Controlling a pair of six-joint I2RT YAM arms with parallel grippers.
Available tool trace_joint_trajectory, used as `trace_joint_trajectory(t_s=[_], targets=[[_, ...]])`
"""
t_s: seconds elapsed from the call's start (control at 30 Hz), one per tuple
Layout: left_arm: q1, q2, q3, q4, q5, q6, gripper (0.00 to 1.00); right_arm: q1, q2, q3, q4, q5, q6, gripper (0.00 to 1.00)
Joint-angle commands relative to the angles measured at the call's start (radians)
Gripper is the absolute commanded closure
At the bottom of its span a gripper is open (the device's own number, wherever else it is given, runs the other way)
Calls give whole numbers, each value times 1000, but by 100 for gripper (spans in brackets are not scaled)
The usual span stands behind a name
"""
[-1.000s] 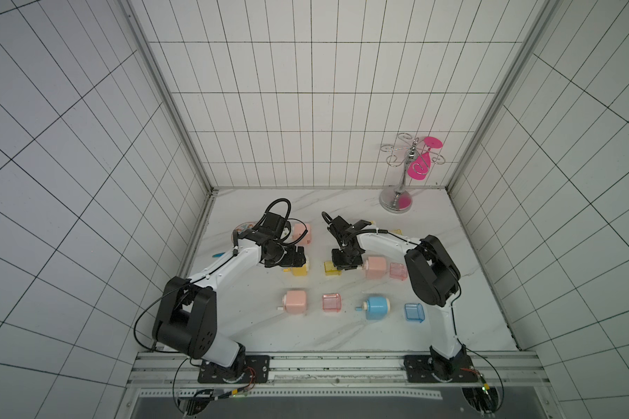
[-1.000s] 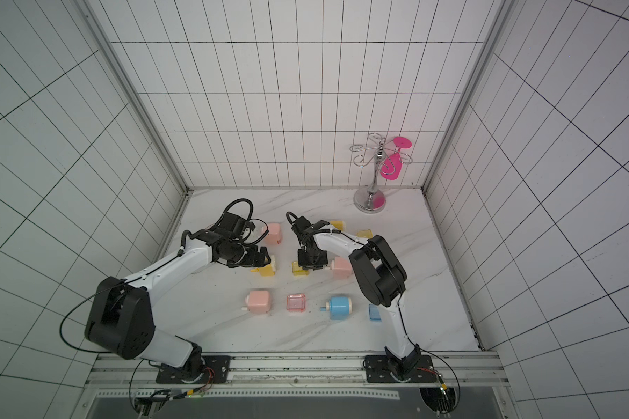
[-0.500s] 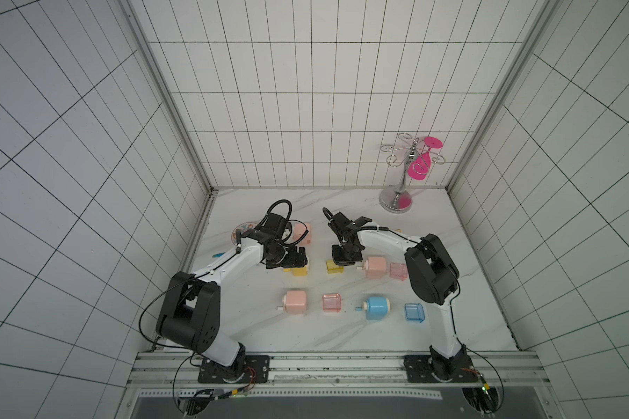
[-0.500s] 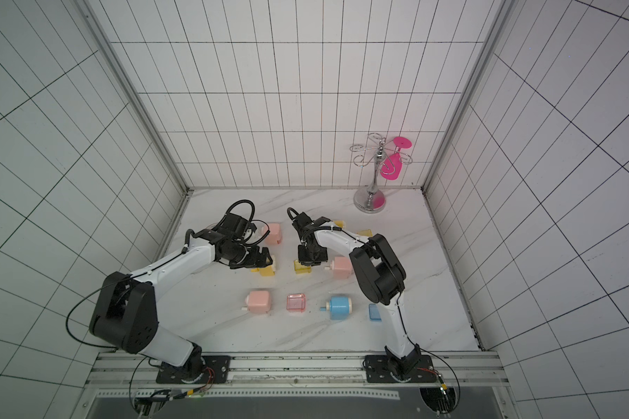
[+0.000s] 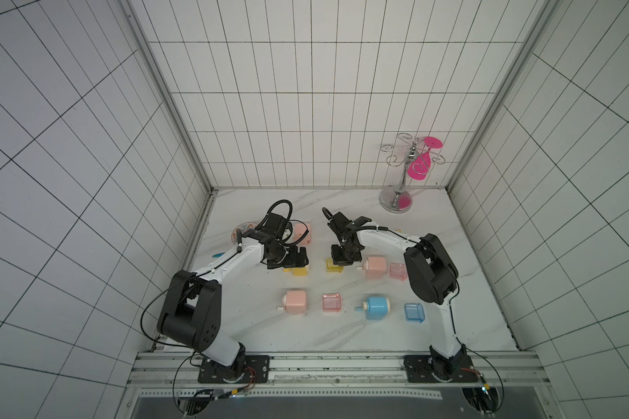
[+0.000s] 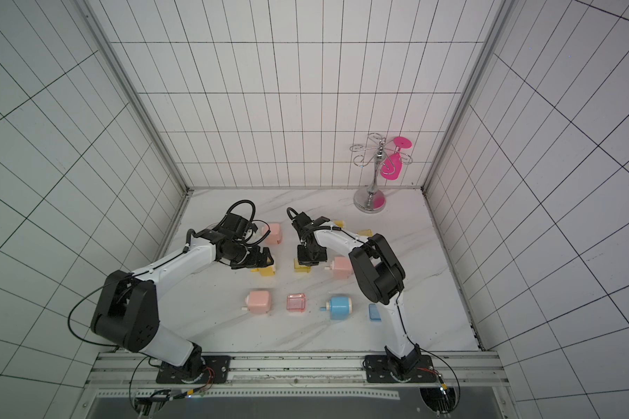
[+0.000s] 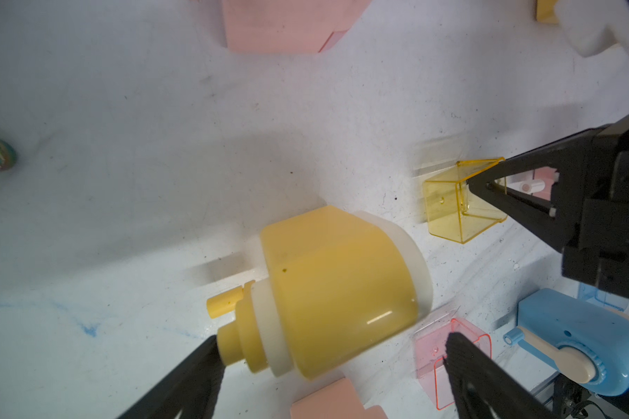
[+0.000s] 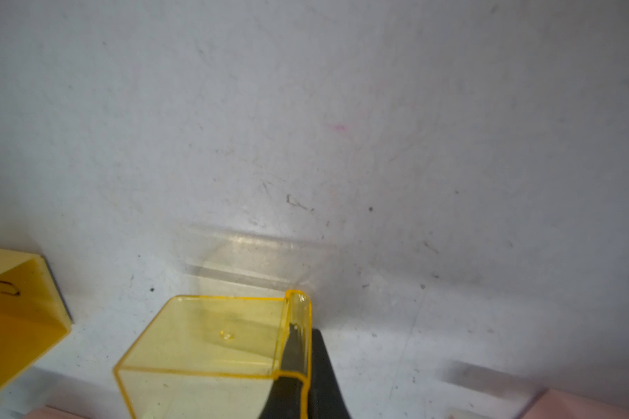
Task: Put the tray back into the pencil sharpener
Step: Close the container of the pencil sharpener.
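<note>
Chrome wire stemware stand (image 5: 400,181), back right corner; magenta plastic wine glass (image 5: 420,167) hangs inverted from it.
Front row on white marble tabletop (image 5: 305,337), well apart:
- pink boxy pencil sharpener (image 5: 295,301)
- pink transparent tray (image 5: 332,303)
- blue rounded pencil sharpener (image 5: 377,307)
- blue transparent tray (image 5: 414,312)

Patterned round plate (image 5: 240,232), near left wall, partly hidden.

Ok, room check from my end. Back wall (image 5: 324,109) is white tile w/ dark grout, same on the left wall (image 5: 69,163) and right wall (image 5: 578,181), so I'm boxed in on three sides. Metal corner posts (image 5: 168,98) run up where the walls meet. The surface (image 5: 342,337) is white marble-look w/ grey veins. Light's bright and even, shadows soft. Close up it's scuffed: blue smear (image 7: 88,328), dark specks. Alu rail (image 5: 342,366) runs along the front edge.
</note>
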Motion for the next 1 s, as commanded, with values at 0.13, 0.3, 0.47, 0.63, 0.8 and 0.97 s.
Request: trace_joint_trajectory(t_s=[0.13, 0.3, 0.47, 0.63, 0.8, 0.97], targets=[[6, 22, 12, 16, 12, 7, 3, 34, 15, 62, -5, -12, -8, 94], [6, 27, 15, 14, 9, 6, 3, 58, 39, 99, -18, -5, -6, 94], [6, 31, 24, 12, 8, 5, 3, 74, 65, 144, -54, 17, -8, 94], [6, 37, 30, 15, 14, 2, 3, 89, 88, 191, -98, 45, -6, 93], [6, 36, 30, 15, 15, 3, 3, 110, 108, 228, -131, 72, -3, 91], [5, 36, 28, 17, 16, 3, 3, 127, 126, 259, -149, 84, 0, 90]])
